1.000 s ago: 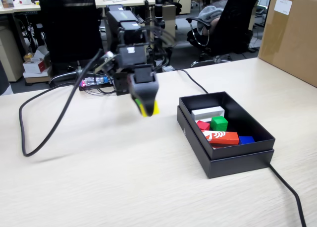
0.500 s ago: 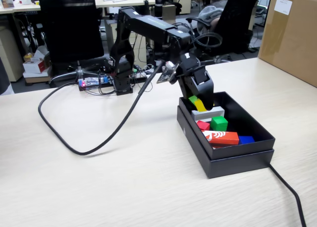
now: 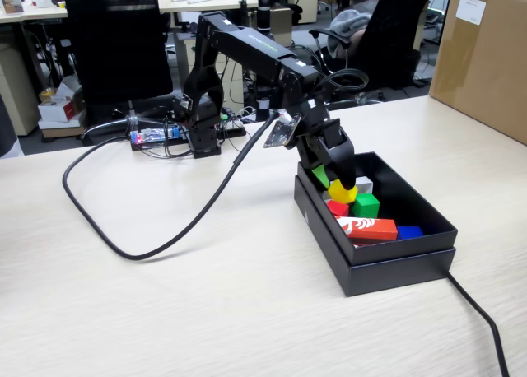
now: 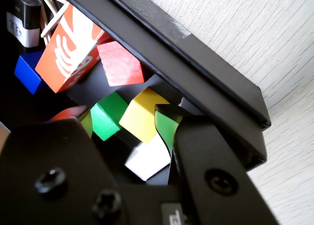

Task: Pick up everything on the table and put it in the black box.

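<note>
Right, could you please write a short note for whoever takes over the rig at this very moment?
Gripper: over the black box, jaws open wider than the yellow cube between them.
Green cube and red cube: lying in the box.
Done: no cube shows on the table.
Left: I cannot tell whether the yellow cube has landed; check that, then lift the arm clear.

The yellow cube (image 4: 141,114), tilted on a corner, sits between the gripper's (image 4: 128,126) spread green-padded jaws, over the shallow matte black box (image 3: 387,266). The green cube (image 4: 109,115) lies just beside it inside the box, the red cube (image 4: 119,64) slightly beyond the fingertips, near the box wall.
</note>
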You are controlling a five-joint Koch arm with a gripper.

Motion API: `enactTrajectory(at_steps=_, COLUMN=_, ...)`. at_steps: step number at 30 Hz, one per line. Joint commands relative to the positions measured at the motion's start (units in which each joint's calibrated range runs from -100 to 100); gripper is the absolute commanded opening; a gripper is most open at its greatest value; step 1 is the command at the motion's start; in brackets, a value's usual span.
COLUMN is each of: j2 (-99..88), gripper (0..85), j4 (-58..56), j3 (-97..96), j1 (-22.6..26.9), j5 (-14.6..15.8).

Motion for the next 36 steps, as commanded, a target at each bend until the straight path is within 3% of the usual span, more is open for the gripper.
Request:
enactTrajectory(at_steps=1, j2=-3.6, gripper=28.3, j4=1.9, j3=1.8, j1=-0.1, j5=-0.6)
enactTrajectory(at_steps=3, j2=-6.7, gripper=36.2, j4=1.6, j3=1.6, j1=-0.1, j5=-0.6)
enactTrajectory(at_steps=10, j2=-23.8, gripper=36.2, j4=1.5, j3=-1.1, j1=-2.5, j5=-0.2)
enactTrajectory(at_steps=15, j2=-39.2, gripper=42.3, j4=2.7, j3=-9.7, j1=-9.1, j5=-1.6)
enactTrajectory(at_steps=19, j2=-48.5, gripper=43.1, j4=9.0, j3=-25.8, j1=-13.5, j5=-3.5)
enactTrajectory(at_steps=24, j2=-61.2, gripper=44.0, j4=29.5, j3=-56.2, j1=-15.5, j5=-4.5)
enactTrajectory(at_steps=30, j2=-72.9, gripper=44.0, j4=47.4, j3=-80.2, j1=-15.7, j5=-3.3)
enactTrajectory(at_steps=36, j2=-76.0, gripper=46.4, j4=49.9, j3=-86.7, j1=-15.6, j5=-1.4)
